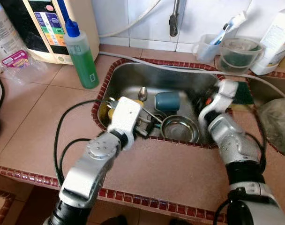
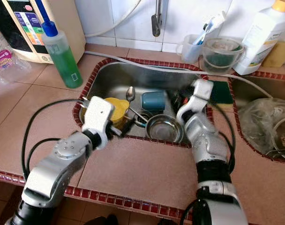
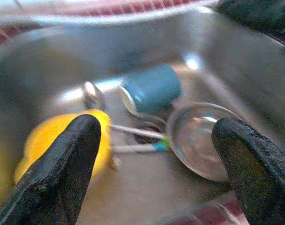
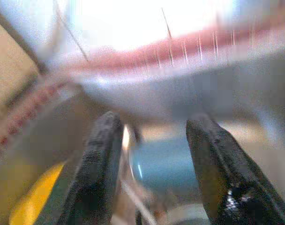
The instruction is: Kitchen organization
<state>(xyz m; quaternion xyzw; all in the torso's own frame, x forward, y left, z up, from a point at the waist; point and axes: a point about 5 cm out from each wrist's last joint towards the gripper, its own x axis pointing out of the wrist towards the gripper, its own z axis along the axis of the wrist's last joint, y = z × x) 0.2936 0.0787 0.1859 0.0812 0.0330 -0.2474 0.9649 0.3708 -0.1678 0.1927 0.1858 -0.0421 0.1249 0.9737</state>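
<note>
A steel sink (image 1: 128, 70) holds a blue cup (image 1: 167, 101) lying on its side, a steel bowl (image 1: 180, 129) at the front, a yellow cup (image 2: 115, 108) at the left and a spoon (image 1: 143, 93). My left gripper (image 3: 156, 129) hangs over the sink's front left edge. It is open, with the yellow cup (image 3: 44, 136) by one finger and the steel bowl (image 3: 198, 140) by the other. My right gripper (image 4: 154, 123) reaches into the sink from the right side. It is open and points at the blue cup (image 4: 166, 164), holding nothing.
A green soap bottle (image 1: 81, 56) and a white appliance (image 1: 48, 28) stand at the back left. The faucet (image 1: 173, 21) hangs above the sink. At the back right are clear plastic containers (image 1: 238, 54) and a white bottle (image 2: 259, 37). A plastic bag (image 2: 264, 122) lies to the right.
</note>
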